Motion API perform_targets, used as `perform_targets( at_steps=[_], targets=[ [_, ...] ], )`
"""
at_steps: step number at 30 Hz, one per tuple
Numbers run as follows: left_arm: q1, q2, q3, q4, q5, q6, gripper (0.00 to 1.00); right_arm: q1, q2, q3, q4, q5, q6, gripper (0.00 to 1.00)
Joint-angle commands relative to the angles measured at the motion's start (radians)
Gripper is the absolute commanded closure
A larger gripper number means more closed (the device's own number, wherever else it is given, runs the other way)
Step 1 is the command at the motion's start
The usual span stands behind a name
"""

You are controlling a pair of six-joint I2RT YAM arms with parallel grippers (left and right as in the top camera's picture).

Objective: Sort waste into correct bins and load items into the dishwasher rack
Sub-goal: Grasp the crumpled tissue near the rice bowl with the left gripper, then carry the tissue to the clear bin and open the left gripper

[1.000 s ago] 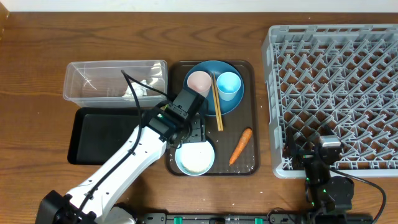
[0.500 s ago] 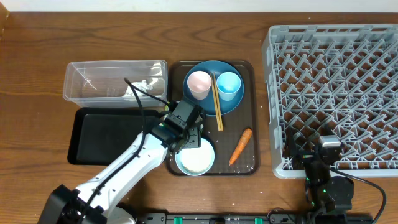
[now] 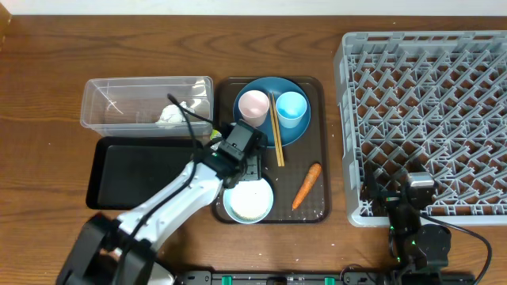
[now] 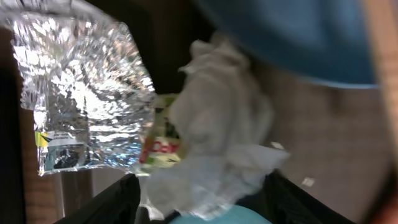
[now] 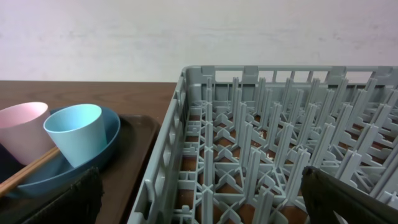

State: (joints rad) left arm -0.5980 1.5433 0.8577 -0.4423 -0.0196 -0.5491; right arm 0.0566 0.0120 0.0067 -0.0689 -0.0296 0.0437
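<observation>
Tubs are set to the left of the brown tray (image 3: 317, 146) on the wooden worktop (image 3: 47, 47). The clear tub (image 3: 103, 95) is placed beside the tray's far half, and a crumpled white wad (image 3: 169, 117) is seen in its end nearest the tray. The black tub (image 3: 127, 174) is placed beside the tray's near half.

The left arm is stretched from the near left over the black tub's corner onto the tray. The left pincer (image 3: 247, 165) is held over the tray's left side. In the left wrist view its fingers (image 4: 112, 202) are seen spread, with the lower edge of the crumpled white tissue (image 4: 217, 137) between them. The tissue is not pinched yet. The foil wrapper (image 4: 81, 93) is seen touching the tissue, on the side towards the tray's left edge. A few loose white grains (image 4: 308, 182) are scattered on the tray floor.

The bowl (image 3: 248, 200) is set in the tray's near left corner. The blue plate (image 3: 281, 83) fills the tray's far half and carries the pink cup (image 3: 253, 104) and the light blue cup (image 3: 291, 107). The chopsticks (image 3: 277, 134) are laid between the cups and reach towards the tray's middle. The carrot (image 3: 306, 186) is laid aslant at the tray's near right.

The dishwasher rack (image 3: 428, 103) is set just to the right of the tray, not touching it. The right pincer (image 3: 400, 190) is held right of the tray on the near side, at the rack's wall. Its fingers are spread wide, with nothing gripped.
</observation>
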Motion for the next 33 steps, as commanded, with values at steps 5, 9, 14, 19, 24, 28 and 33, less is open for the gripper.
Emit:
perform_targets(
  at_steps=[5, 9, 14, 19, 24, 28, 33],
  targets=[
    [0.003, 0.055, -0.005, 0.023, -0.056, 0.006, 0.55, 0.006, -0.005, -0.002, -0.003, 0.000, 0.000, 0.01],
    [0.003, 0.053, 0.000, 0.029, -0.055, 0.006, 0.82, 0.006, -0.005, -0.002, -0.003, 0.000, 0.000, 0.01],
    [0.003, 0.019, 0.020, 0.026, -0.013, 0.007, 0.94, 0.006, -0.005, -0.002, -0.003, 0.000, 0.000, 0.01],
    [0.003, -0.079, 0.042, 0.025, 0.066, 0.006, 0.94, 0.006, -0.005, -0.002, -0.003, -0.001, 0.000, 0.01],
    [0.003, -0.223, 0.043, 0.018, 0.080, 0.006, 0.94, 0.006, -0.005, -0.002, -0.003, 0.000, 0.000, 0.01],
    [0.007, -0.319, 0.043, 0.014, 0.055, 0.006, 0.94, 0.006, -0.005, -0.002, -0.003, 0.000, 0.000, 0.01],
    [0.048, -0.408, 0.043, 0.015, -0.103, 0.006, 0.94, 0.006, -0.005, -0.002, -0.003, 0.000, 0.000, 0.01]
  ],
)
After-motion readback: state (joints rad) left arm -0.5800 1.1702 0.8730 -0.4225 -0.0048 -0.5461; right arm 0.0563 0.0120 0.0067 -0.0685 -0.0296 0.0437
